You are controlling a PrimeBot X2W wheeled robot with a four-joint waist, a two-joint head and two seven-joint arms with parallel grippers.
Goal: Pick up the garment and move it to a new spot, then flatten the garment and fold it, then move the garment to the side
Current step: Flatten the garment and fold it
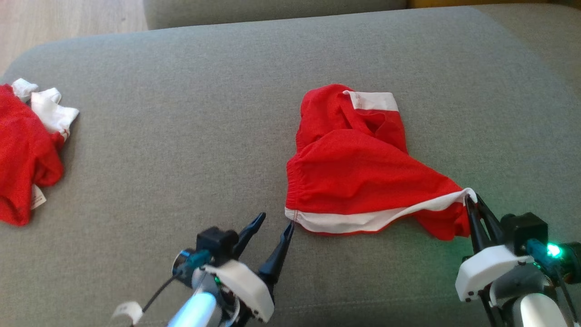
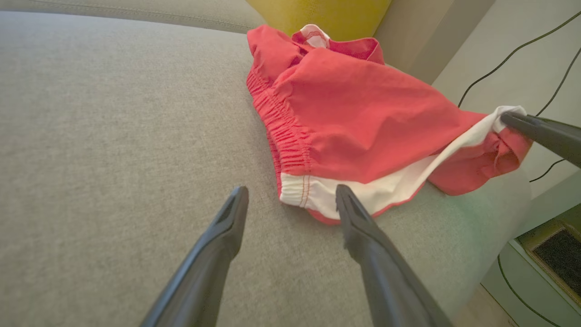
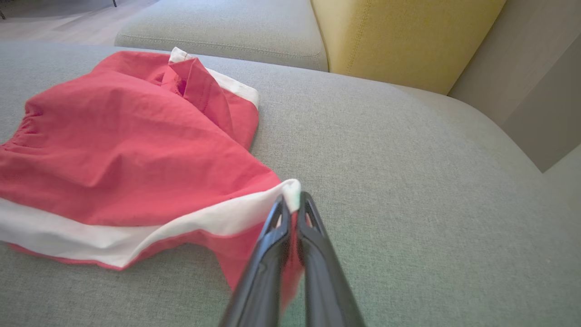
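Note:
The garment point(image 1: 358, 168) is a pair of red shorts with white hem bands, lying crumpled on the grey sofa cushion point(image 1: 190, 136). My right gripper point(image 1: 472, 200) is shut on its white-edged near right corner, lifting that corner slightly; the pinch shows clearly in the right wrist view point(image 3: 292, 206). My left gripper point(image 1: 277, 220) stands open just at the garment's near left white corner, its right finger point(image 2: 349, 204) touching the white band point(image 2: 317, 193), nothing between the fingers. The garment point(image 2: 354, 113) stretches toward the other arm's fingers point(image 2: 540, 131).
A second red and white garment point(image 1: 22, 145) lies bunched at the cushion's far left edge. A yellow cushion point(image 3: 404, 36) stands behind the sofa seat. Wooden floor point(image 1: 68, 22) shows at top left. Cables point(image 2: 513, 54) hang on the wall at the right.

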